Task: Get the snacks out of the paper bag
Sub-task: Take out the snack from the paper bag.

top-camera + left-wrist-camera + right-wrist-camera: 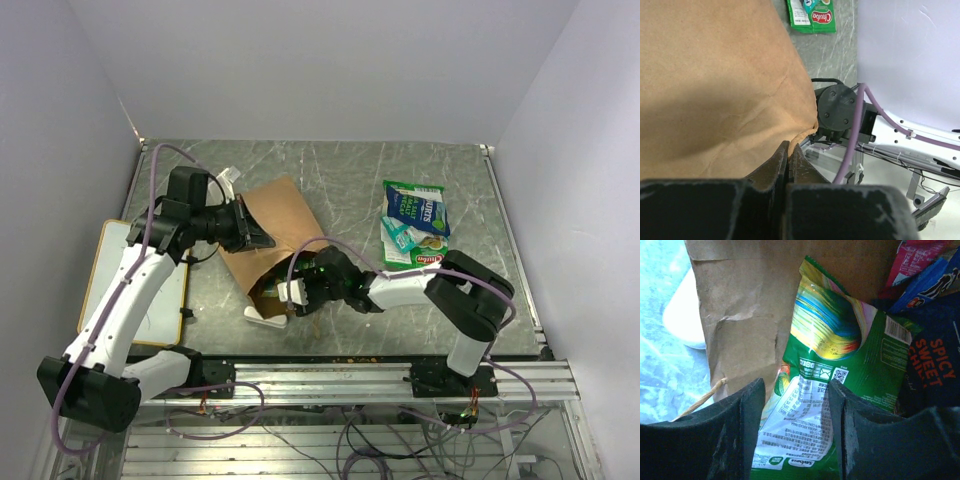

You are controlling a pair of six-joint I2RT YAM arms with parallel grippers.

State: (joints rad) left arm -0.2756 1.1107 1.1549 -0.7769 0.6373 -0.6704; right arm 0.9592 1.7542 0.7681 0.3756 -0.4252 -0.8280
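The brown paper bag lies on its side with its mouth toward the near edge. My left gripper is shut on the bag's upper edge; in the left wrist view the jaws pinch the brown paper. My right gripper is at the bag's mouth, open, its fingers either side of a green-and-white snack packet inside the bag. More packets lie deeper in: a dark blue one, a blue one and a pink one. Several snack packets lie on the table at right.
A white board with a wooden frame lies at the left edge under the left arm. A small white block sits by the bag's mouth and also shows in the right wrist view. A twisted handle hangs beside my right gripper's left finger.
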